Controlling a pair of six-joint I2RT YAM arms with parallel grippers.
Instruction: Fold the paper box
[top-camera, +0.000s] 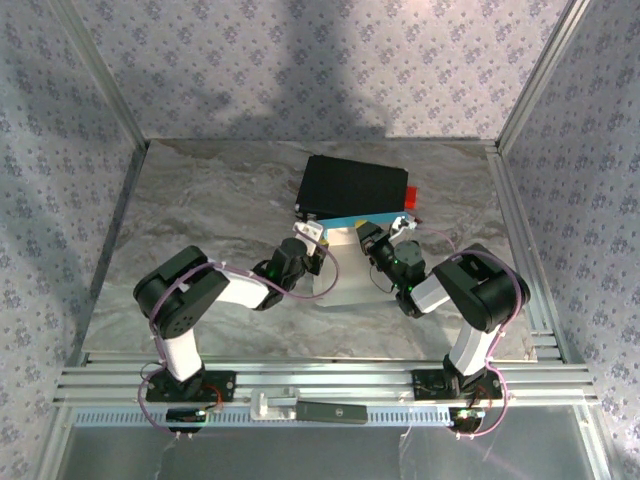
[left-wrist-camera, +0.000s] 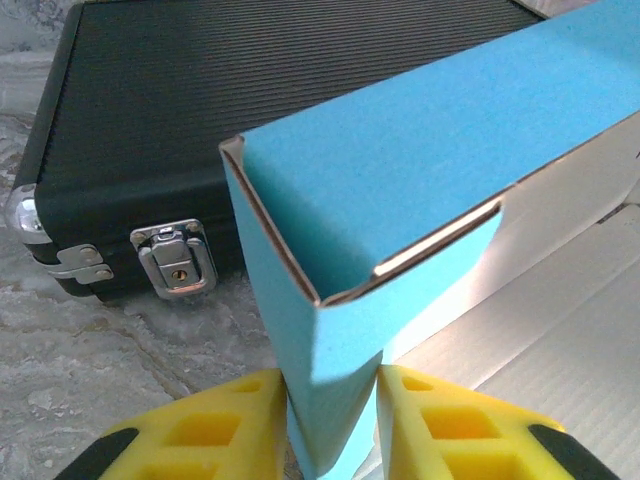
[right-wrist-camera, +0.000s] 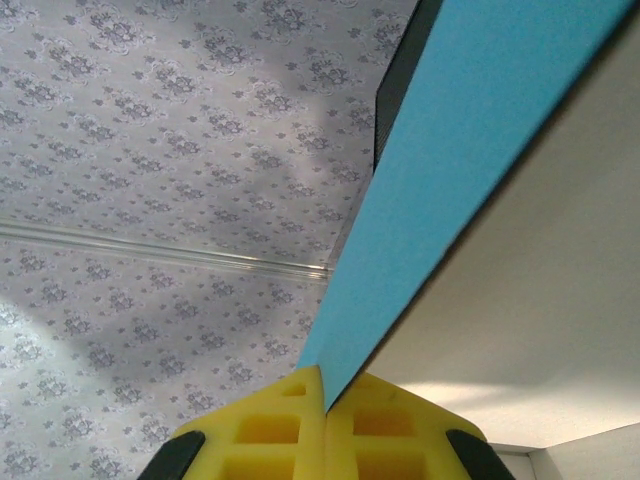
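The paper box (top-camera: 340, 272), cyan outside and white inside, lies half folded at the table's middle, just in front of a black case. In the left wrist view a raised cyan corner of the paper box (left-wrist-camera: 400, 150) stands between my left gripper (left-wrist-camera: 330, 390), whose yellow fingers (left-wrist-camera: 220, 425) press on it from both sides. My right gripper (right-wrist-camera: 325, 385) is shut on the thin edge of a cyan wall of the paper box (right-wrist-camera: 470, 130), whose white inner face lies to the right. From above, the left gripper (top-camera: 310, 235) holds the left end of the raised wall and the right gripper holds it near the middle.
A black hard case (top-camera: 355, 185) with metal latches (left-wrist-camera: 175, 258) sits right behind the box, with a small red thing (top-camera: 411, 196) at its right end. Patterned walls and aluminium rails (top-camera: 520, 240) enclose the marble table (top-camera: 200, 200).
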